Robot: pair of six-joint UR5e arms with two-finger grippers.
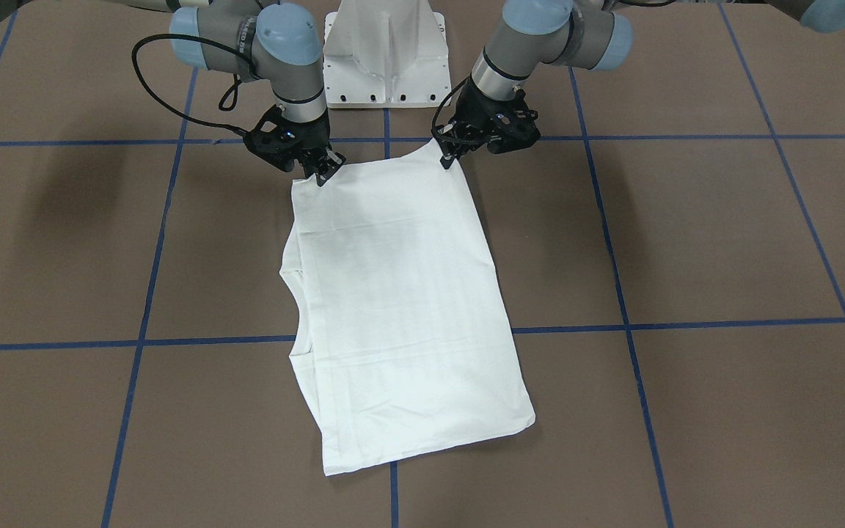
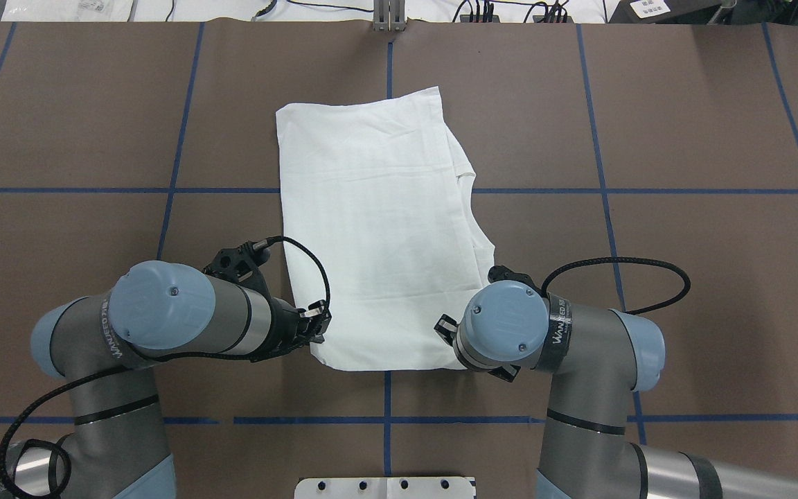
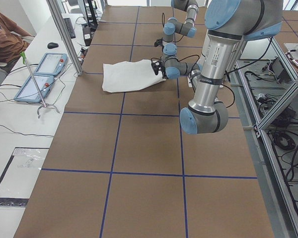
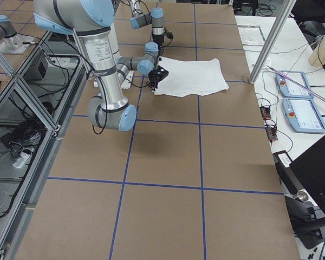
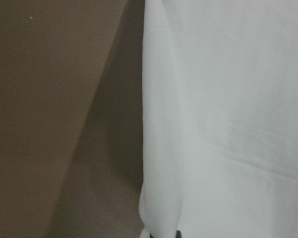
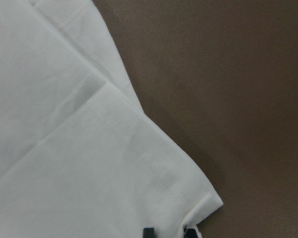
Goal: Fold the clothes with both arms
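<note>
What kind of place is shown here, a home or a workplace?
Most likely a robotics lab, not a home: a left arm and right arm handle a white T-shirt on a table marked with a blue tape grid, and teach pendants lie on a side bench.

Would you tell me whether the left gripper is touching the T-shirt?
Touching: the front-facing view shows the left gripper pinching a raised corner of the T-shirt.

Open brown table (image 1: 686, 235) lies outward of the left gripper (image 1: 455, 157) and of the right gripper (image 1: 323, 173), on either side. The shirt (image 1: 400, 293) spreads flat ahead of both; the white pedestal (image 1: 386, 66) stands close behind, between them.
</note>
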